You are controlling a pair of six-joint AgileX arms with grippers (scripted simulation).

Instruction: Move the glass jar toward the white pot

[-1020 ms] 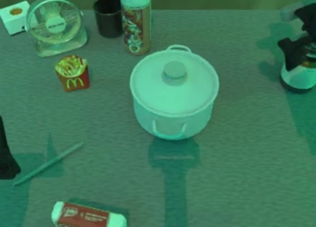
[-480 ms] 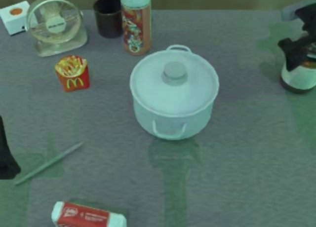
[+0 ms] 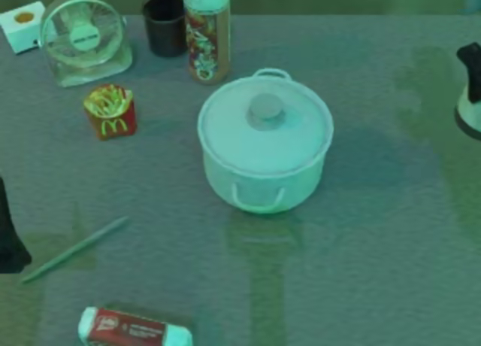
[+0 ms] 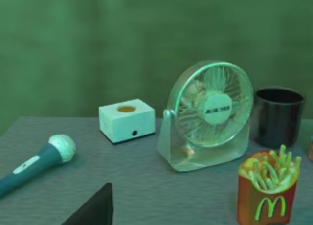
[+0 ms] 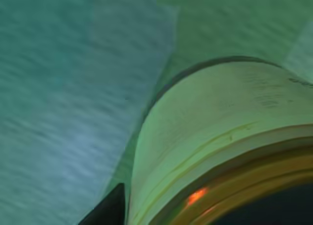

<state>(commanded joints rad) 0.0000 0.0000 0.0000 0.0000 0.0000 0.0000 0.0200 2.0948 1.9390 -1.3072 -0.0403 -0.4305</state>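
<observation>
The glass jar [image 3: 470,120] sits at the table's far right edge, well apart from the white pot [image 3: 264,139] and now farther right than a second ago, so the gap has grown, not closed. The right gripper [image 3: 471,64] hangs over its lid; whether it grasps is impossible to tell. The left arm [image 3: 9,233] idles at left. The fries box [image 3: 110,110] bears a yellow M; the jar's label is unreadable.

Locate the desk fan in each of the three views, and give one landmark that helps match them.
Top view: the desk fan stands at the far left corner, between the small white box and the dark brown cup.
Left wrist view: the fan fills the centre right, facing the camera.
Right wrist view: not in it; only the glass jar close up.
Shared landmark: the fries carton by the fan.
</observation>
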